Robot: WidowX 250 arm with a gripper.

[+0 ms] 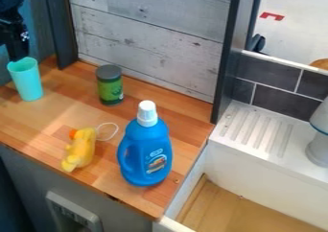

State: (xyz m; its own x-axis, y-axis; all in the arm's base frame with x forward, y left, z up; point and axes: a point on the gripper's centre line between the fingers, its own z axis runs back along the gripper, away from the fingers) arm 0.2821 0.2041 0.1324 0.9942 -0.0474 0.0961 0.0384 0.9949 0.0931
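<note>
The black gripper [17, 49] hangs at the upper left, its lower end at the rim of a turquoise cup [27, 82]. Whether it touches the cup I cannot tell. The cup stands upright near the left of the wooden counter [48, 121]. To its right is a green can with a dark lid [110, 86], also upright. A yellow soft toy with an orange part [80, 148] and a white loop of string lies near the front edge. Right of the toy stands a blue detergent bottle with a white cap [146, 152].
A grey wood-look panel [154, 39] backs the counter, between dark upright posts. On the right is a white sink with a ribbed drainboard [256, 135] and a wooden-looking bottom. A whitish object [319, 147] stands at the right edge, before dark tiles [282, 100].
</note>
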